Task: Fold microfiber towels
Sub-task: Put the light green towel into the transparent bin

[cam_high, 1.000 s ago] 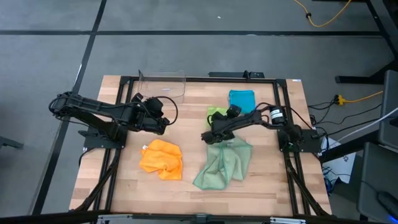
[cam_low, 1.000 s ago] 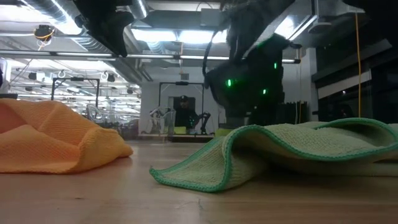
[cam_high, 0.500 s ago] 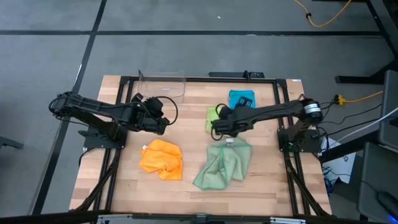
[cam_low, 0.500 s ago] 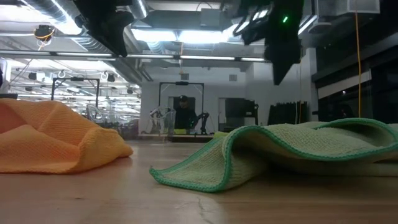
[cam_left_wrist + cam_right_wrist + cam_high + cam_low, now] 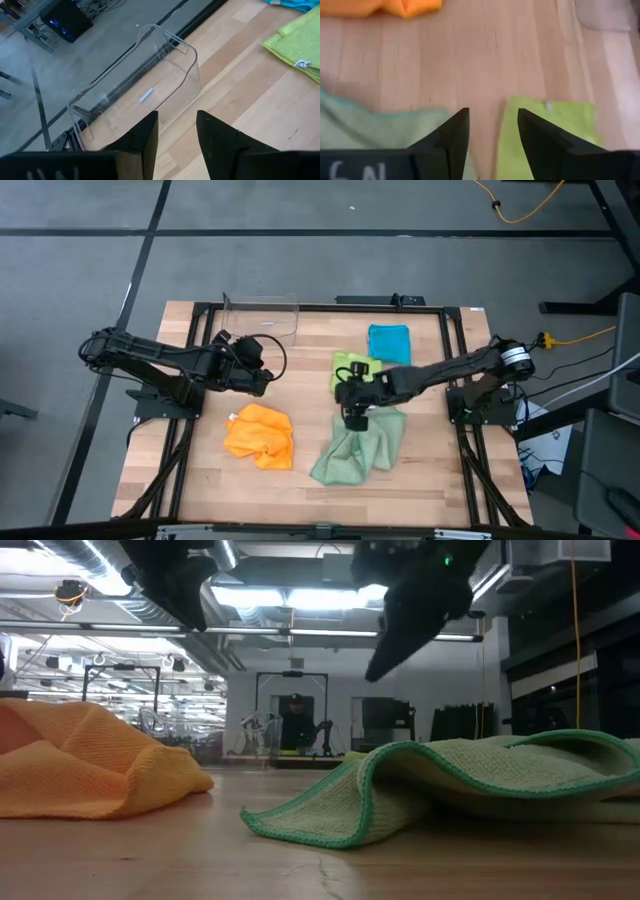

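A: Nearest you, the orange towel [image 5: 260, 436] and the rumpled sage towel [image 5: 362, 442] haven't moved.

B: Your right gripper [image 5: 352, 418] did. It slid nearer, fingers spread and empty, over the sage towel's far edge.

A: Beyond: lime towel [image 5: 352, 366], teal towel [image 5: 389, 342]. The left gripper [image 5: 262, 370] sits unchanged, parted, by the clear bin [image 5: 261, 316].
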{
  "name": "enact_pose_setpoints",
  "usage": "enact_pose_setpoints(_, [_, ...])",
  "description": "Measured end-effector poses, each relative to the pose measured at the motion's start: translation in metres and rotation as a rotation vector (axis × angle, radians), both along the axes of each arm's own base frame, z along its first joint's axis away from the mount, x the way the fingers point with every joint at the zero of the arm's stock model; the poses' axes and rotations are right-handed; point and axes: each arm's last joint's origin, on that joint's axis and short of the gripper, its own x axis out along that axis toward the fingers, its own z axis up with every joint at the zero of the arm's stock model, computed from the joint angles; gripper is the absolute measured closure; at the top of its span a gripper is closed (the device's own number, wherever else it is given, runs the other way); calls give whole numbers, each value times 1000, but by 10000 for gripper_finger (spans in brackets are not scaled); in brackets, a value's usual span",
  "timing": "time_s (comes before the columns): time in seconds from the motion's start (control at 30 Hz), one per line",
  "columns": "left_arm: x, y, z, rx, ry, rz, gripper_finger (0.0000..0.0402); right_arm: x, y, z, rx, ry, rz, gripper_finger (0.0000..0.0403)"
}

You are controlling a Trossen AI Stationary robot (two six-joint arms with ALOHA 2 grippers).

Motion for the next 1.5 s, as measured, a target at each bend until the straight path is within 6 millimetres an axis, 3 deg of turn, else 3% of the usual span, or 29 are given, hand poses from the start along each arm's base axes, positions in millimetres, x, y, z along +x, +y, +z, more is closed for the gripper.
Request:
enact_pose_setpoints(0.13, [0, 0, 0, 0, -3, 0, 276, -4, 1, -24, -3, -53, -7, 233])
enact_pose_setpoints(0.4, [1, 0, 0, -1, -7, 0, 276, -20, -10, -72, -58, 25, -95, 223])
enact_pose_setpoints(0.73, [1, 0, 0, -4, -8, -1, 276, -16, -31, -85, -29, 64, -145, 113])
enact_pose_setpoints(0.93, [1, 0, 0, -4, -7, -1, 276, -11, -40, -107, -120, 140, -135, 97])
enact_pose_setpoints(1.13, [0, 0, 0, -8, -2, -3, 276, -10, -43, -117, -131, 168, -150, 122])
enact_pose_setpoints(1.5, [-1, -5, 0, -54, 1, -33, 276, -5, -55, -115, -95, 182, -165, 248])
